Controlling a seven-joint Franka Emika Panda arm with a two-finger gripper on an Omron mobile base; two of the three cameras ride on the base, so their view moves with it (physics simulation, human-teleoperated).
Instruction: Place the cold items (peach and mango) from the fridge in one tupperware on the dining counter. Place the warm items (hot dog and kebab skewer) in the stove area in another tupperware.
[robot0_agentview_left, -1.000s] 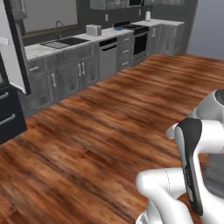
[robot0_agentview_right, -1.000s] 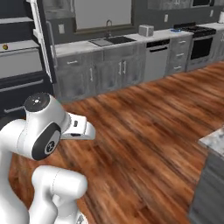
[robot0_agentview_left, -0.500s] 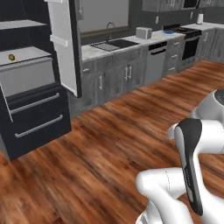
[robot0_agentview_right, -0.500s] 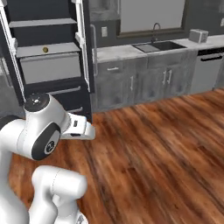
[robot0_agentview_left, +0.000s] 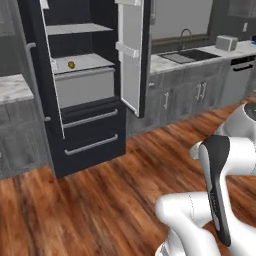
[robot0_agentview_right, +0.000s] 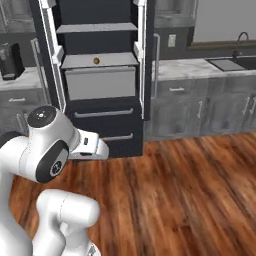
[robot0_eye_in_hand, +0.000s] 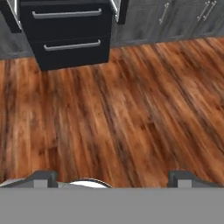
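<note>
fridge (robot0_agentview_right: 97, 75): we see its doors open, a small yellow fruit (robot0_agentview_right: 96, 61) on a shelf
gripper (robot0_eye_in_hand: 113, 177): jaws spread wide over the wood floor (robot0_eye_in_hand: 131, 113), holding nothing

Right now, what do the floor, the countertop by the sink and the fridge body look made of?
Floor: glossy reddish-brown wood planks, grain streaks visible. Countertop: pale, faintly veined, likely marble or similar stone. Fridge: dark, smooth matte panels with silvery bar handles, possibly painted metal.

wood floor (robot0_eye_in_hand: 131, 109), open black fridge (robot0_agentview_right: 100, 75), grey cabinets (robot0_agentview_left: 200, 95)
</note>
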